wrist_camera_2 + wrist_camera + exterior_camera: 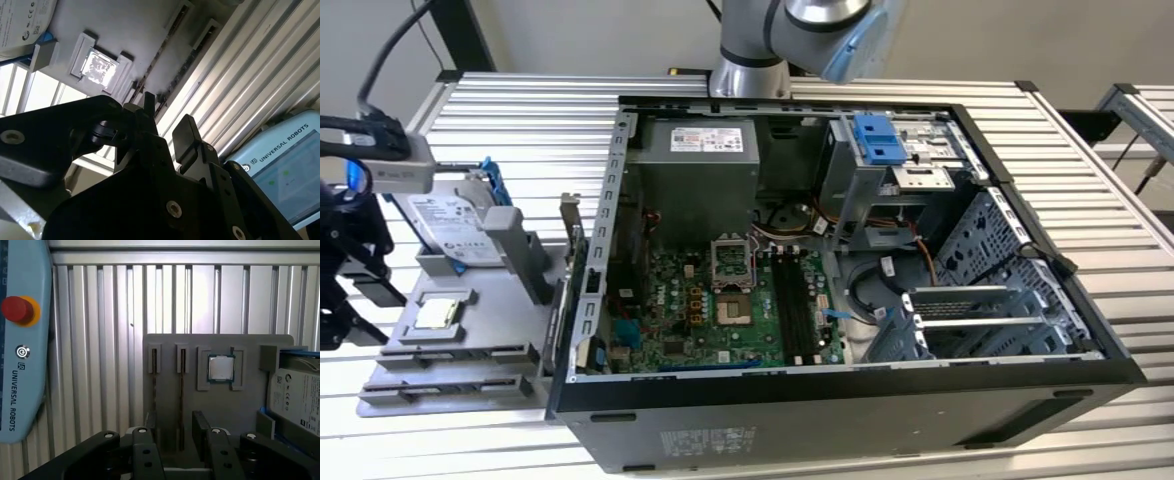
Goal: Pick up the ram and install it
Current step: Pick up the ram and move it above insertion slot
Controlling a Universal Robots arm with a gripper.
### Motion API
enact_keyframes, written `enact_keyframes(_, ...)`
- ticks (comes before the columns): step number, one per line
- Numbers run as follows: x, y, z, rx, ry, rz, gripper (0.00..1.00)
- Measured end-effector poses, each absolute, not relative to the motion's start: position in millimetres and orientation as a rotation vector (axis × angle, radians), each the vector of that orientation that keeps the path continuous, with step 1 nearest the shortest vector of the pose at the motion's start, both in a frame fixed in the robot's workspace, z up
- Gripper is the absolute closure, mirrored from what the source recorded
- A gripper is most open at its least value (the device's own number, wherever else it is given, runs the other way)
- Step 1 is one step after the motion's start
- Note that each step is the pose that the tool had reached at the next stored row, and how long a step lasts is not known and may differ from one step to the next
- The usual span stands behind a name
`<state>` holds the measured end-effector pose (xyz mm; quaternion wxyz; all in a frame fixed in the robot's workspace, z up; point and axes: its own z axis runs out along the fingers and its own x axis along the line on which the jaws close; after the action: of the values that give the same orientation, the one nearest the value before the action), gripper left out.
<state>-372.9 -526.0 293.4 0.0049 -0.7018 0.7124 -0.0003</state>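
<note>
- Table (pixel 1067 110) of silver slats is lying under everything in the exterior view.
- A big black computer box (pixel 854 420) is lying on its side in the middle of the exterior view. Its cover is off, and its green board (pixel 660 285) is showing in the lower middle.
- The robot arm (pixel 754 50) is standing at the top middle of the exterior view, behind the box.
- A grey tray (pixel 500 310) is sitting on the table on the exterior view's left, just beside the box.
- A blue screen pad (pixel 22 340) with a red button is lying on the slats near the tray in the first wrist view.
- A silver hard drive (pixel 447 225) is leaning in the tray, at the upper left of the exterior view.
- The gripper (pixel 175 425) is facing the tray. Its two black fingers are standing apart and are holding nothing.
- A small square chip (pixel 220 367) is sitting in a square pocket of the tray.
- The ram (pixel 182 390) is standing on its thin edge in a narrow slot of the tray, just beside the chip's pocket. In the first wrist view it is lining up with the gap between the fingers. I cannot tell if they are touching it.
- Another thin stick (pixel 154 375) is standing in the next slot, just beside the ram.
</note>
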Motion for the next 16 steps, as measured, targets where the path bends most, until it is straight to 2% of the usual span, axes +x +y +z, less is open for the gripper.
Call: enact_keyframes(16, -373, -529, 271, -2.198, 2.231, -0.001, 0.0)
